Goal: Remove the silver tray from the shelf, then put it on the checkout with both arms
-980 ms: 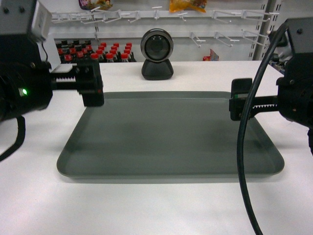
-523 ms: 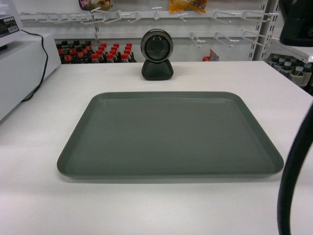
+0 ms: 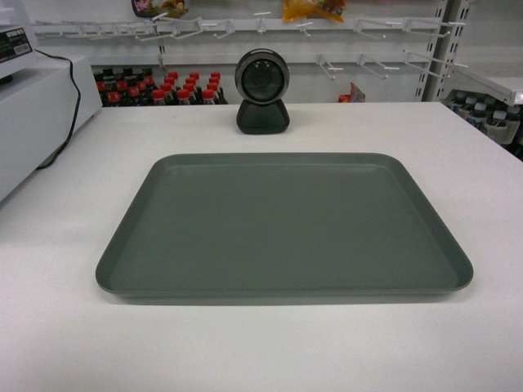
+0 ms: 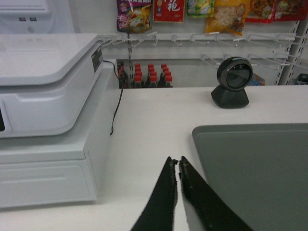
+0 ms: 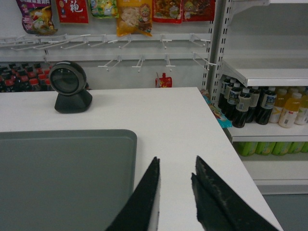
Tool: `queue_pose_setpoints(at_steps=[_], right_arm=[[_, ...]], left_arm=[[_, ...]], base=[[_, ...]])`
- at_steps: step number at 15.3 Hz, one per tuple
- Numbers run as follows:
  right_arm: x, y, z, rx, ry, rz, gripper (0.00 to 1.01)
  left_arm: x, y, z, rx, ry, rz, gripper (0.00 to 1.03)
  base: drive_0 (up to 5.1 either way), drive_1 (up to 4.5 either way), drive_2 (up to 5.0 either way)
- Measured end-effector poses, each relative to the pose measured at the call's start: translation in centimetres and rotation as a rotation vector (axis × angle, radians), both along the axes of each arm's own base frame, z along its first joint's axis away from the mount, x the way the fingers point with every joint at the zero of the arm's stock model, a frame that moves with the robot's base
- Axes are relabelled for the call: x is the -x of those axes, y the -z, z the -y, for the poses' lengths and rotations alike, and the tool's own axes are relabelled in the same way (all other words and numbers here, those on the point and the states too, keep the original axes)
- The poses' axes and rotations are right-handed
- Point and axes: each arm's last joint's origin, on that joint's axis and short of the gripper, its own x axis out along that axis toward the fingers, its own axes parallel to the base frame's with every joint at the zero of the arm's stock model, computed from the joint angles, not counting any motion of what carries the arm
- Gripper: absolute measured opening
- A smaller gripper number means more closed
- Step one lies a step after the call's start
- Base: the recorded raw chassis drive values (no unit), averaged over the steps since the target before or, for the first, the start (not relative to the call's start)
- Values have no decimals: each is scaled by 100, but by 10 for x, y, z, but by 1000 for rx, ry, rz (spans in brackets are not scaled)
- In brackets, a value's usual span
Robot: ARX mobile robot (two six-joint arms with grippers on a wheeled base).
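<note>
1. The silver tray (image 3: pixel 284 224) lies flat on the white checkout surface (image 3: pixel 270 351), in front of the round scanner (image 3: pixel 262 90).
2. The left end effector (image 4: pixel 177 166) is clenched, tips nearly touching, holding nothing, just left of the tray.
3. The right end effector (image 5: pixel 176 168) is nearly closed and empty, just right of the tray.

Even overhead store light, soft shadow under silver tray (image 3: pixel 282 224) (slightly grainy), no glare

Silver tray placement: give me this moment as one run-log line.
silver tray: flat on checkout | left gripper: shut, empty, beside tray | right gripper: nearly shut, empty, beside tray | scanner: behind tray
</note>
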Motion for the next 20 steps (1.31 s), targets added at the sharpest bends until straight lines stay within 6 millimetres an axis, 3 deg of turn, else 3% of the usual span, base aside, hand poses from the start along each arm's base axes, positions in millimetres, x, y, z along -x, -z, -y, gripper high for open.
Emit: queue_pose_setpoints(at_steps=[5,13,20], right_arm=[[9,6,8,1,0,0,1],[37,22,35,3,14,1,2],[53,27,34,4,-3,23,2]], left_arm=[[7,7,0,-3,0,-10,2],[27,23,0,-3,0,16,2],[40,23,0,-3,0,10,2]], base=[[0,0,0],[0,0,0],[0,0,0]])
